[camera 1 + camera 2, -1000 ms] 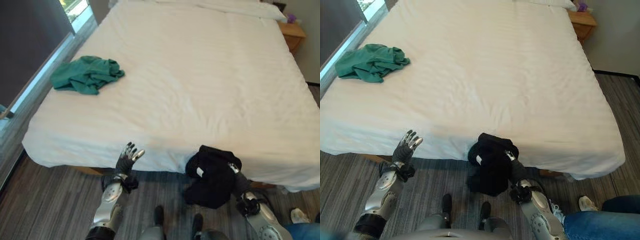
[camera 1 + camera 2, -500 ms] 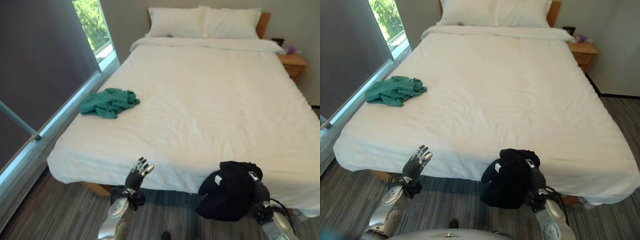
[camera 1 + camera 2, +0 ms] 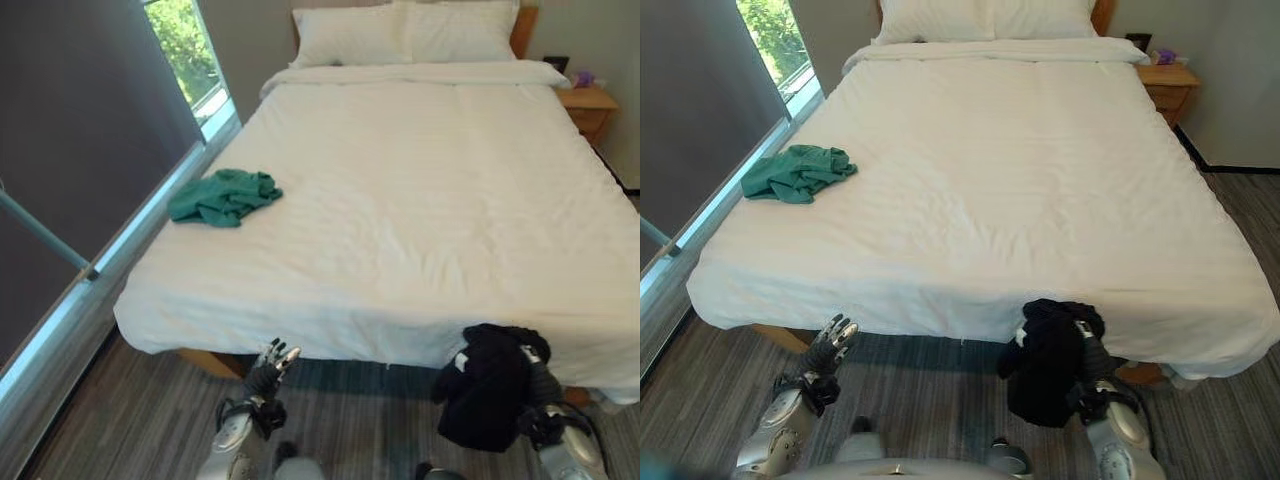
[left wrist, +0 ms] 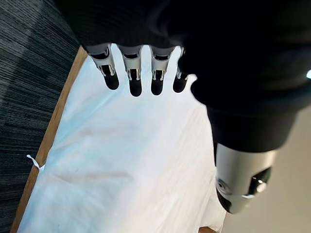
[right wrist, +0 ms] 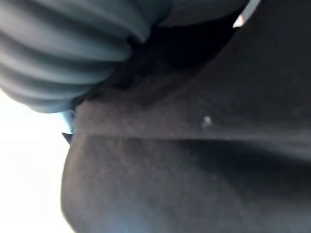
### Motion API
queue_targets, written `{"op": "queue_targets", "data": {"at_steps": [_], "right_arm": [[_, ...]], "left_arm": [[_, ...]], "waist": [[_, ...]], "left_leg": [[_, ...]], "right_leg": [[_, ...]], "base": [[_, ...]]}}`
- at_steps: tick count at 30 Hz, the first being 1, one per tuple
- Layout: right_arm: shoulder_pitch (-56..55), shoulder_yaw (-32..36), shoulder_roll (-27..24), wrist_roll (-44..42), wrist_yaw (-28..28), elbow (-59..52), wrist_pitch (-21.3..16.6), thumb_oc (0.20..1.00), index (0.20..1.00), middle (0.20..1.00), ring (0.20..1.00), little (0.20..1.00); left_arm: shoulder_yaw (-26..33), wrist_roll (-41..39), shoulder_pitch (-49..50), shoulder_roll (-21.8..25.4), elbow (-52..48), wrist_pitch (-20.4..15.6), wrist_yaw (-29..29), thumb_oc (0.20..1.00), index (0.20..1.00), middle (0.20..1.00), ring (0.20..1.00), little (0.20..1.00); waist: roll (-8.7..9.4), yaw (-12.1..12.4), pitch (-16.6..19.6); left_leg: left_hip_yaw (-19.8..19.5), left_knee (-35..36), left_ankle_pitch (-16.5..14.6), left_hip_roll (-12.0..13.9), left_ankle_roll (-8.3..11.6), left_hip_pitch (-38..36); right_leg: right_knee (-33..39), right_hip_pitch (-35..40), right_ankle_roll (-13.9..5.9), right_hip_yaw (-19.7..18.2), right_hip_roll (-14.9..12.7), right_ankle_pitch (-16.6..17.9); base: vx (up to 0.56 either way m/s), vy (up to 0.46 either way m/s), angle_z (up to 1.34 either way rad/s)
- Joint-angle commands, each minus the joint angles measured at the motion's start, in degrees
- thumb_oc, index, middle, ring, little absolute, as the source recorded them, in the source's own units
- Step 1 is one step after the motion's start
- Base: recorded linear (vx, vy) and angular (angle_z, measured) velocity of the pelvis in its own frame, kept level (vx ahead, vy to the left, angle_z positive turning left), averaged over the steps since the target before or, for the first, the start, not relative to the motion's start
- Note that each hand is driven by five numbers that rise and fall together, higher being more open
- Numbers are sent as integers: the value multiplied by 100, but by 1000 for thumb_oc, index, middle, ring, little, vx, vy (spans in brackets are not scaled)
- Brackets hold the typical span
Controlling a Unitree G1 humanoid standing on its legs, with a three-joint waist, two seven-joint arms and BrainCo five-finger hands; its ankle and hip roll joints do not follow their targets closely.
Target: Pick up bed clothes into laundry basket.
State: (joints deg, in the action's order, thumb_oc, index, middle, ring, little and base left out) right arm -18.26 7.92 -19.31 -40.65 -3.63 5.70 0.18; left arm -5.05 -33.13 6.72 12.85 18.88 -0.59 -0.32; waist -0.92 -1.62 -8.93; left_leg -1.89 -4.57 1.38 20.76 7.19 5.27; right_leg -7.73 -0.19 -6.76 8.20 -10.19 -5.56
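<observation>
A black garment [image 3: 488, 388] hangs in front of the bed's foot edge, off the floor, with my right hand [image 3: 1086, 352] shut on its upper part. In the right wrist view the black cloth [image 5: 194, 160] lies right against the hand's ribbed cover. A crumpled green garment [image 3: 222, 196] lies on the white bed [image 3: 420, 200] near its left side, far from both hands. My left hand [image 3: 269, 366] is held up low before the bed's foot edge, open with straight fingers [image 4: 131, 73] and holding nothing.
Two white pillows [image 3: 410, 30] lie at the head of the bed. A wooden nightstand [image 3: 1168, 80] stands at the far right. A dark wall and a window [image 3: 190, 50] run along the left side. Striped grey carpet [image 3: 930, 370] covers the floor.
The camera has tilted up and drawn back, so the whole bed shows now. My right hand still holds the black garment, now hanging clear of the mattress edge. My left hand stays open.
</observation>
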Motion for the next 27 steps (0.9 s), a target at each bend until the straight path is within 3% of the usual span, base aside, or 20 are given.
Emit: {"op": "queue_targets", "data": {"at_steps": [1, 3, 4, 5, 6, 7, 8, 9, 10, 11, 12, 13, 17, 19, 27], "right_arm": [[259, -43, -125, -144, 23, -506, -472, 200, 200, 200, 200, 200], [372, -55, -33, -205, 81, -511, -489, 200, 200, 200, 200, 200], [397, -151, 154, -175, 159, -429, -526, 200, 200, 200, 200, 200], [722, -352, 425, -662, 284, -307, -626, 200, 200, 200, 200, 200], [724, -654, 608, -744, 163, -285, -597, 200, 200, 200, 200, 200], [623, -711, 564, -617, 113, -315, -511, 200, 200, 200, 200, 200], [497, -715, 502, -531, 2, -335, -463, 200, 200, 200, 200, 200], [452, -739, 499, -598, -24, -328, -427, 200, 200, 200, 200, 200], [378, -700, 497, -718, -131, -325, -368, 200, 200, 200, 200, 200], [367, -673, 472, -691, -185, -295, -355, 200, 200, 200, 200, 200], [365, -675, 471, -691, -189, -292, -356, 200, 200, 200, 200, 200], [338, -672, 421, -625, -245, -211, -333, 200, 200, 200, 200, 200], [311, -670, 406, -663, -309, -179, -253, 200, 200, 200, 200, 200], [306, -677, 307, -565, -362, -218, -240, 200, 200, 200, 200, 200], [114, -755, 261, -503, -534, -194, -63, 200, 200, 200, 200, 200]], "left_arm": [[171, -38, 32, 439, -499, -261, -38, 1000, 1000, 1000, 1000, 1000], [61, -61, -14, 517, -515, -253, -74, 1000, 1000, 1000, 1000, 1000], [-141, -73, -263, 542, -319, -285, -62, 1000, 1000, 1000, 1000, 1000], [-217, -130, -444, 643, -361, -300, -6, 1000, 1000, 1000, 1000, 1000], [-170, 105, -340, 822, -500, -252, -50, 1000, 1000, 1000, 1000, 1000], [-134, 174, -314, 892, -526, -240, -91, 1000, 1000, 1000, 1000, 1000], [-111, 300, -331, 967, -561, -257, -165, 1000, 1000, 1000, 1000, 1000], [-108, 377, -359, 1017, -566, -254, -205, 1000, 1000, 1000, 1000, 1000], [-31, 538, -295, 1051, -653, -261, -218, 1000, 1000, 1000, 1000, 1000], [34, 568, -276, 1080, -697, -251, -212, 1000, 1000, 1000, 1000, 1000], [37, 569, -268, 1080, -703, -246, -212, 1000, 1000, 1000, 1000, 1000], [137, 587, -239, 1073, -739, -245, -210, 1000, 1000, 1000, 1000, 1000], [179, 579, -266, 1030, -756, -264, -226, 1000, 1000, 1000, 1000, 1000], [179, 639, -320, 1060, -936, -284, -266, 1000, 1000, 1000, 1000, 1000], [76, 1030, -1087, 1443, -1104, -274, -225, 1000, 1000, 1000, 1000, 1000]], "waist": [[-15, 43, 380], [-21, 78, 446], [103, 36, 472], [86, 87, 377], [-104, 145, 296], [-144, 89, 302], [-164, 4, 297], [-160, -33, 284], [-180, -101, 185], [-154, -101, 188], [-166, -112, 173], [-88, -121, 153], [60, -65, 200], [88, 40, 438], [108, -84, 633]], "left_leg": [[79, 485, 1077, 179, 495, -22], [136, 267, 704, -15, 457, 101], [190, -197, 241, -411, 329, 248], [305, -230, 66, -714, 12, 269], [529, 5, 49, -971, -247, 58], [489, 111, 45, -1062, -307, -16], [452, 224, 75, -1157, -383, -85], [466, 324, 43, -1249, -436, -207], [603, 495, -43, -1416, -546, -478], [677, 538, -70, -1510, -572, -560], [666, 551, -82, -1491, -562, -594], [684, 601, -186, -1627, -570, -773], [684, 537, -256, -1697, -541, -810], [743, 700, -202, -1659, -486, -908], [776, 957, -157, -1586, -366, -1081]], "right_leg": [[446, 470, -554, -233, -791, 248], [441, 567, -707, -220, -1106, 417], [265, 547, -775, -309, -1579, 1245], [-361, -20, -507, -441, -1749, 2050], [-1103, -440, -423, -172, -1930, 2288], [-1330, -535, -381, -354, -1720, 2161], [-1564, -690, -322, -620, -1298, 1999], [-1577, -746, -251, -552, -1044, 1674], [-1629, -1176, -142, -126, -559, 1054], [-1360, -1276, -82, 193, -404, 936], [-1353, -1235, -75, 216, -389, 914], [-868, -1197, -72, 544, -184, 809], [-200, -664, -97, 260, -51, 732], [387, -302, -68, 218, 122, 711], [981, 64, -109, 214, 270, 769]], "base": [[310, 606, 3], [319, 623, 32], [288, 812, 37], [314, 1127, -8], [213, 939, -38], [255, 778, -70], [263, 430, -45], [341, 546, 1], [325, 461, 28], [232, 323, 14], [214, 133, -1], [204, 43, 11], [154, -13, 21], [216, -70, 14], [100, -50, -18]]}}
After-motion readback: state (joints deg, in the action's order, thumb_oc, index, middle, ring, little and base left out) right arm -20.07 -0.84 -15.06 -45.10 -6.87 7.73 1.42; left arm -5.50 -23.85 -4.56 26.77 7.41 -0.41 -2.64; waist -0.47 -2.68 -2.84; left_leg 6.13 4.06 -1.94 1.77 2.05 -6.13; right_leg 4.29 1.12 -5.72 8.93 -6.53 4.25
